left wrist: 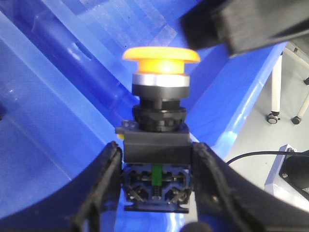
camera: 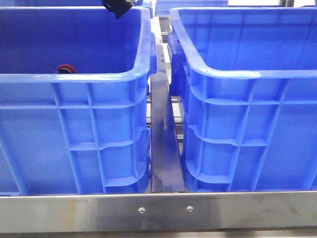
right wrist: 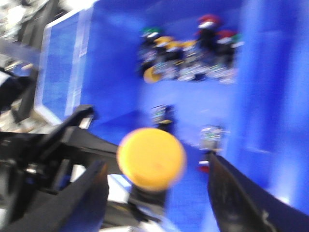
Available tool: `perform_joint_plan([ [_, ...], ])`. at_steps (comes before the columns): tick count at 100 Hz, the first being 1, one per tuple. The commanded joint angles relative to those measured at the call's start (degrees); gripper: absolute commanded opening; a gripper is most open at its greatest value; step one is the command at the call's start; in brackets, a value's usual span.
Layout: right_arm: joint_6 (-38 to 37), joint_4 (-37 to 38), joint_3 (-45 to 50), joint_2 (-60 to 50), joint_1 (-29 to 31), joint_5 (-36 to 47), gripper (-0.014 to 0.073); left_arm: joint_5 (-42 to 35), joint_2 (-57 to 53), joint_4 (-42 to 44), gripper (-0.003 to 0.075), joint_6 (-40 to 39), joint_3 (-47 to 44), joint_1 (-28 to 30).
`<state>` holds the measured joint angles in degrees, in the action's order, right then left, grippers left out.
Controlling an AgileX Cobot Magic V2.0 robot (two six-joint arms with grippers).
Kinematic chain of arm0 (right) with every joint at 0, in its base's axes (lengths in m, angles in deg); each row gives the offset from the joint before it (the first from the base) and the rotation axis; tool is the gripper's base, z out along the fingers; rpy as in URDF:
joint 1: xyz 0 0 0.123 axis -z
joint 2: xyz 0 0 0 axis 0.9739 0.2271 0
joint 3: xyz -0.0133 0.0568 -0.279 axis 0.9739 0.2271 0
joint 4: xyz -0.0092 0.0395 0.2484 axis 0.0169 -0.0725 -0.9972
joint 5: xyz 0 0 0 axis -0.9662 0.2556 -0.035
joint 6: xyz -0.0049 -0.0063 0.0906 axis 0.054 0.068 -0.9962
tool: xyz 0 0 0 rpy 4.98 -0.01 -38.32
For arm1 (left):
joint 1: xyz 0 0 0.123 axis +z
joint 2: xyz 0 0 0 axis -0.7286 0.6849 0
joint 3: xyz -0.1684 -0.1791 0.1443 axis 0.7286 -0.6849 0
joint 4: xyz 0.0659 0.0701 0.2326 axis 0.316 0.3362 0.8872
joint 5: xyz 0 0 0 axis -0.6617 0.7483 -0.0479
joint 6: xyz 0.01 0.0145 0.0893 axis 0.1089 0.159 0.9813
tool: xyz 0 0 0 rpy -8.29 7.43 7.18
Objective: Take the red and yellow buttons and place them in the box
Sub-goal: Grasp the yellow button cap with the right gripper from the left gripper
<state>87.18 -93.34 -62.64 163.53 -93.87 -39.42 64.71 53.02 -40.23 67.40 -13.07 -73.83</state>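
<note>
My left gripper (left wrist: 155, 147) is shut on the black body of the yellow button (left wrist: 160, 54), held upright over a blue box wall (left wrist: 58, 96). The same yellow cap (right wrist: 151, 157) shows blurred in the right wrist view. It lies between the wide-apart fingers of my open right gripper (right wrist: 155, 164), which do not touch it. A red button (camera: 65, 68) peeks over the near rim inside the left box (camera: 74, 129). A like box (camera: 247, 124) stands on the right. A black gripper part (camera: 118, 6) hangs over the left box's far side.
Several more buttons with red, yellow and green caps (right wrist: 188, 53) lie heaped at the far end of the box floor in the right wrist view. A metal rail (camera: 158, 210) runs along the front edge. A narrow gap (camera: 162, 134) separates the boxes.
</note>
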Motion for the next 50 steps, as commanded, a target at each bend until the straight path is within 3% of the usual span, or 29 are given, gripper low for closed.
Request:
perform_joint_plan([
  [1,3.47,-8.4,-3.38,1.08,0.11,-2.47,0.0475,-2.14,-1.45,-3.36,0.0125,0.15,1.8,-0.62],
  [36,5.16,-10.6,-3.96,4.35,0.11,-4.05,0.0466,-2.14,-1.45,-3.36,0.0125,0.15,1.8,-0.62],
  [50,5.16,-10.6,-3.96,4.35,0.11,-4.68,0.0335,-2.14,-1.45,-3.36,0.0125,0.15,1.8,-0.62],
])
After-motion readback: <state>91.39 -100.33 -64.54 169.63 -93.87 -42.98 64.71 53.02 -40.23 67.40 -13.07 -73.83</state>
